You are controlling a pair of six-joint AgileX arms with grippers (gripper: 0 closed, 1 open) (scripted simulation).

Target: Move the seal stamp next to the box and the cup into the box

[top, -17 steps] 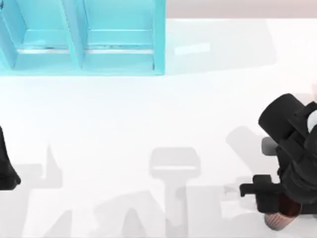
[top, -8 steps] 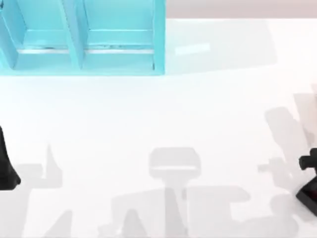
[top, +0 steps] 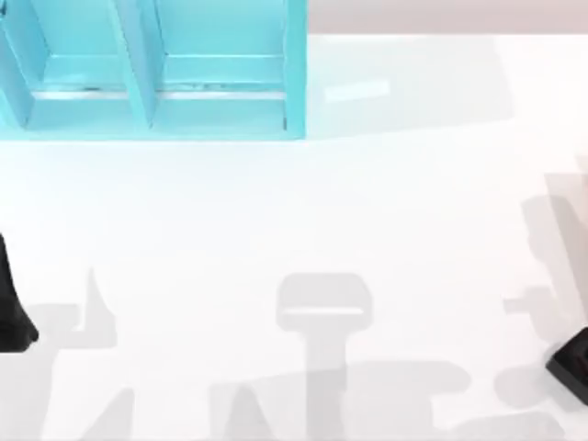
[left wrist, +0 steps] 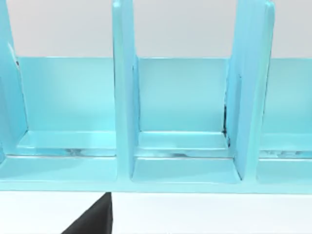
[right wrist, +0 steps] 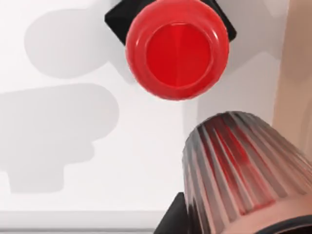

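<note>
No writing shows anywhere. The left arm (top: 13,308) sits parked at the bench's (top: 276,211) left edge; the box (top: 156,73) stands far left. Near right, the stamp (right wrist: 177,48) stands beside the cup (right wrist: 239,170). Neither pincer's state can be told.

Top view overhead; left wrist faces box (left wrist: 175,146).

No readable markings

We are finding no text, label, brand, number or sign on anything we are seeing from any camera.
</note>
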